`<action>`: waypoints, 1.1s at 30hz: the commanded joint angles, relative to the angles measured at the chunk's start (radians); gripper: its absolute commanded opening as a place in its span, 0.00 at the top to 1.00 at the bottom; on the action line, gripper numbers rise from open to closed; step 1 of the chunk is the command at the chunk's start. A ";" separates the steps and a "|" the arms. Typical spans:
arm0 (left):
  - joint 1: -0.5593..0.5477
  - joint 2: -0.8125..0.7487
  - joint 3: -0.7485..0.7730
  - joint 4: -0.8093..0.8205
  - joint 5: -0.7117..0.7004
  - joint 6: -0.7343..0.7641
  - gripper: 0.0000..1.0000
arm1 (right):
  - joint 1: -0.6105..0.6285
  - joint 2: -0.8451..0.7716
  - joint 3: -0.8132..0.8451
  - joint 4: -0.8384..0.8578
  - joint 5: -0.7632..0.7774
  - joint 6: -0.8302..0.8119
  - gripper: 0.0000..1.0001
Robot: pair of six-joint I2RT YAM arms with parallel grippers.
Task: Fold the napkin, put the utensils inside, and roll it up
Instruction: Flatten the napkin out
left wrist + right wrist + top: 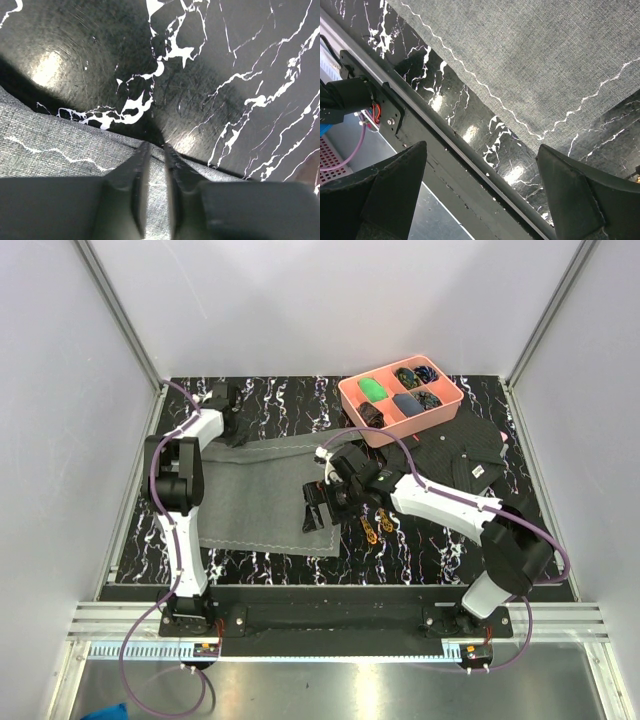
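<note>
While the left tool (pixel 157 150) works near the far left corner of the tabletop (pixel 290 395), jaws almost together at the napkin's (pixel 265 490) far edge (pinched or not, I cannot tell), the napkin lies flat across the left half. Over its near right corner hovers the right tool (pixel 481 147), jaws wide apart, likely to share the fold. The gold utensils (pixel 375 527) wait just right of it. The tag (pixel 480 472) on the black cloth (pixel 455 455) is too small to read.

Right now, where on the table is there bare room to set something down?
Bare marble: the far strip between the left fingers and the pink tray, and the near strip between the napkin and the table's front edge. Crowded: the right side, with tray, black cloth, utensils and right arm.
</note>
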 commanded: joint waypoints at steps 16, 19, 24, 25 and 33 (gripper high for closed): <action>0.002 -0.317 -0.018 0.057 0.015 0.126 0.05 | -0.001 0.335 0.321 0.048 0.099 -0.133 0.01; 0.023 -0.430 -0.073 0.042 0.021 0.120 0.01 | -0.001 0.457 0.373 0.051 0.094 -0.139 0.02; 0.098 -0.648 -0.227 0.033 0.038 0.114 0.01 | 0.001 0.557 0.422 0.066 0.016 -0.101 0.02; 0.127 -0.704 -0.273 0.026 0.056 0.114 0.01 | 0.008 0.583 0.428 0.074 -0.005 -0.079 0.02; 0.241 -0.935 -0.416 -0.012 0.193 0.158 0.01 | 0.113 0.720 0.555 0.111 -0.172 0.030 0.03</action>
